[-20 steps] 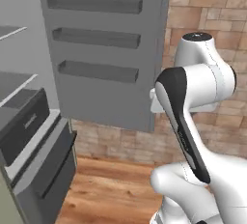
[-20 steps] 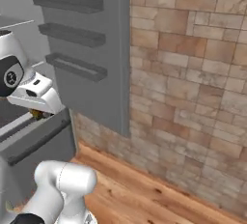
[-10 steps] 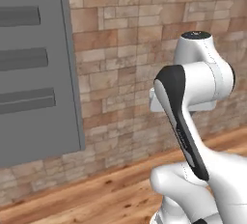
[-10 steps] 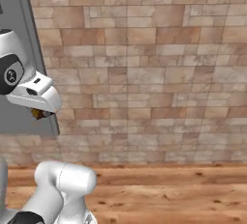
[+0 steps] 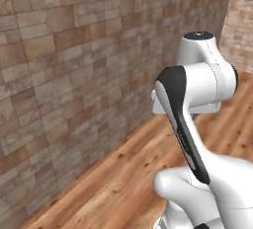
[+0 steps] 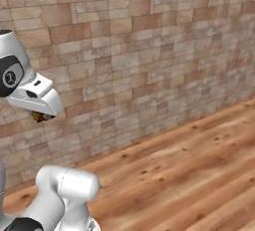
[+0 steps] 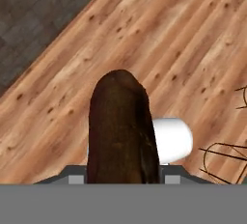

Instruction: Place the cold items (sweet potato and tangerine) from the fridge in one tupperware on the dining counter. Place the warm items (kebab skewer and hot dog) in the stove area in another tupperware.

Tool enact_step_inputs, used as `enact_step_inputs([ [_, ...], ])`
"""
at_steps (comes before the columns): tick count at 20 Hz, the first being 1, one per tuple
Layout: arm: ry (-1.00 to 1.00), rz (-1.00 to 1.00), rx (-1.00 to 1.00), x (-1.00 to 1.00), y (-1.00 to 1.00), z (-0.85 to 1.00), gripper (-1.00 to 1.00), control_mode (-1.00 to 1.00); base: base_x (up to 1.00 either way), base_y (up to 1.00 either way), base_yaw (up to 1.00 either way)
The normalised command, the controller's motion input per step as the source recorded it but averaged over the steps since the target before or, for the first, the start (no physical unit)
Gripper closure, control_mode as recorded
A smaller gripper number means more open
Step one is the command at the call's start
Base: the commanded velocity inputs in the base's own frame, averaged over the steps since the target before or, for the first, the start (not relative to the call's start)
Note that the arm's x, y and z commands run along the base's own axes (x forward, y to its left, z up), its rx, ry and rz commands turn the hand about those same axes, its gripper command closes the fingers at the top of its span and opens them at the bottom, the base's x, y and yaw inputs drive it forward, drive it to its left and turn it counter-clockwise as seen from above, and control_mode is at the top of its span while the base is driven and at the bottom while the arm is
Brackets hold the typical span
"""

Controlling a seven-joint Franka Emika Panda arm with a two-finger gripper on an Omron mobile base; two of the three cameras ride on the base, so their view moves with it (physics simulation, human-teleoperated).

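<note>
A brick wall (image 6: 129,51) stands ahead of the jaws, and a wood plank floor (image 7: 159,44) lies below them. The gripper (image 6: 42,117) is partly closed on the sweet potato (image 7: 121,131), which sits between the jaws. The fingertips are hidden behind the sweet potato, and dark wire outlines right of the jaws are cut off and unidentifiable.

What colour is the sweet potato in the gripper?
Dark brown sweet potato, best in the hand view.

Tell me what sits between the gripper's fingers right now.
The sweet potato, a dark brown lump, fills the gap between them in the hand view, above wooden floor. The right base view shows it under the gripper.
</note>
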Motion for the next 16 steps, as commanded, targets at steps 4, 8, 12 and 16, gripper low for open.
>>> enact_step_inputs([
  [4,0.0,0.0,0.0,0.0,0.0,0.0,1.0,1.0,0.0,-1.0,-0.62],
  [8,0.0,0.0,0.0,0.0,0.0,0.0,1.0,1.0,0.0,-0.86,-0.71],
  [12,0.0,0.0,0.0,0.0,0.0,0.0,1.0,1.0,0.0,-0.64,-0.79],
  [16,0.0,0.0,0.0,0.0,0.0,0.0,1.0,1.0,0.0,-0.21,-0.78],
])
